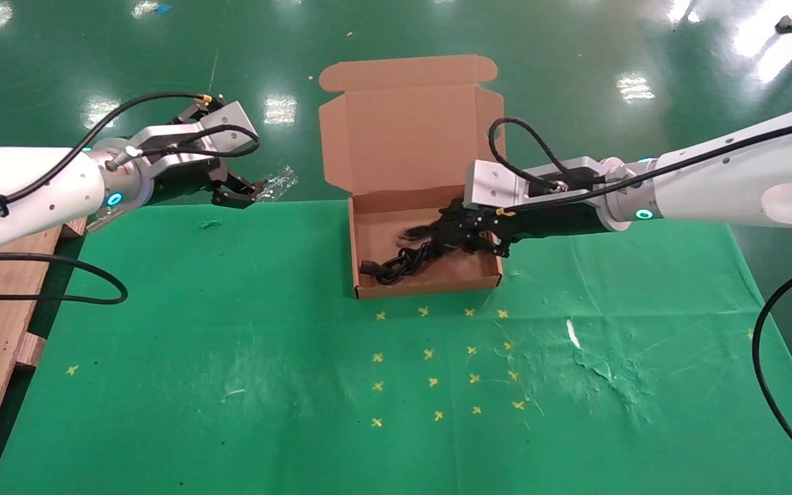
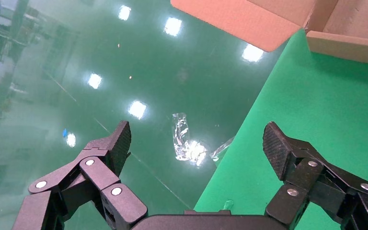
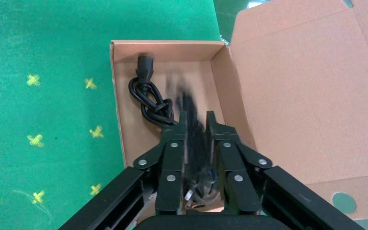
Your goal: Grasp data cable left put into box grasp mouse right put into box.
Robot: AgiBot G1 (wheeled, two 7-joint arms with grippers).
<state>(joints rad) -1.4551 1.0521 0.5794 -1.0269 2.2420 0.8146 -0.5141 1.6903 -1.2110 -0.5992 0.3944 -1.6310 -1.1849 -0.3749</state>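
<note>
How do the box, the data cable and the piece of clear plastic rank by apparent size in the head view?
1. box
2. data cable
3. piece of clear plastic, though it lies farther away, so second and third are uncertain.

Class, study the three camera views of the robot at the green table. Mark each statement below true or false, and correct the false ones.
1. The box stands with its lid open. True.
2. The data cable lies on the green cloth outside the box. False: it lies inside the box, near its left wall.
3. The left hand is open and holds nothing. True.
4. The right hand is parked off to the side of the table. False: it reaches into the box, shut on a blurred dark thing, apparently the mouse.
5. Yellow cross marks dot the cloth in front of the box. True.
</note>
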